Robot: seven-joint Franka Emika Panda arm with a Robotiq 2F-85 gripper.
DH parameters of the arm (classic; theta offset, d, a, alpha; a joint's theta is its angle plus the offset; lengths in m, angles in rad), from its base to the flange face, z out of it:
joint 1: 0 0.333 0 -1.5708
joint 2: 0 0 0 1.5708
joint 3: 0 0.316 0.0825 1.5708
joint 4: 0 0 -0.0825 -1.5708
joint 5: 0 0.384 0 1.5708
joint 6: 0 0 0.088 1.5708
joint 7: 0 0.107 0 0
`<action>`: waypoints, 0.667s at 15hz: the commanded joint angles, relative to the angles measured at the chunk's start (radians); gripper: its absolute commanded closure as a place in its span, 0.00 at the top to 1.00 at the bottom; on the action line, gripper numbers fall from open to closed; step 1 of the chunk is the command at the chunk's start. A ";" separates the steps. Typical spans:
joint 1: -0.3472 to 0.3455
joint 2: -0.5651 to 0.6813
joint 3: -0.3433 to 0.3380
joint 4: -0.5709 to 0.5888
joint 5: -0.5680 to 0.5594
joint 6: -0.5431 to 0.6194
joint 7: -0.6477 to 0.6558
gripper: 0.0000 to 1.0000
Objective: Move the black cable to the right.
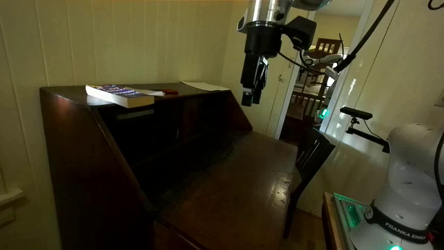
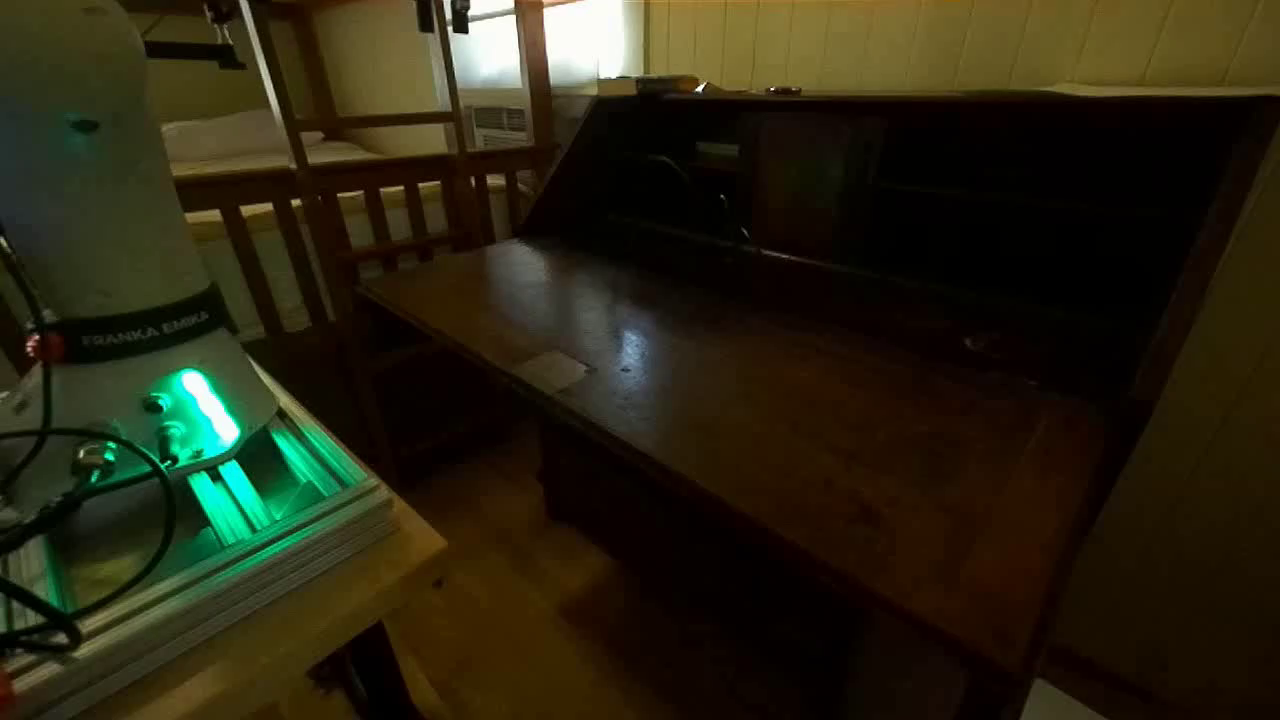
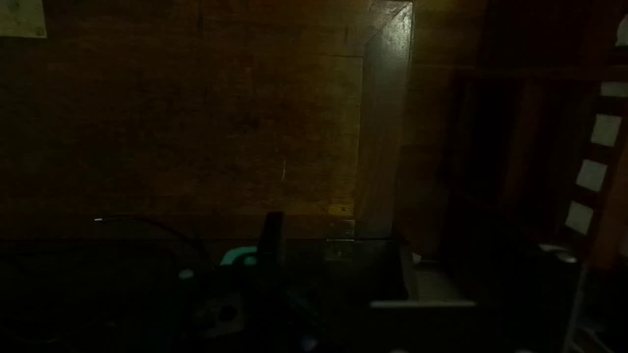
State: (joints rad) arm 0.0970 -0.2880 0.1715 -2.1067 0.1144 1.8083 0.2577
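Dark desk (image 3: 221,122), cable (image 3: 156,224) in wrist view

The wooden desk (image 1: 236,189) looks glossy near its front edge; the book (image 1: 119,95) is paper, the end effector (image 1: 252,98) matt.

Book (image 1: 119,96) atop the desk (image 1: 229,205), cable (image 3: 156,223) lower on it, chair (image 1: 314,154) alongside.
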 commanded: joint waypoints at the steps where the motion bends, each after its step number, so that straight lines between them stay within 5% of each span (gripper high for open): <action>1: 0.004 0.001 -0.004 0.002 -0.001 -0.002 0.001 1.00; 5: -0.030 0.047 -0.046 0.008 -0.035 0.030 -0.051 1.00; 10: -0.077 0.152 -0.136 0.039 -0.173 0.089 -0.317 1.00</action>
State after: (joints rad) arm 0.0395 -0.2096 0.0781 -2.1086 0.0012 1.8836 0.0988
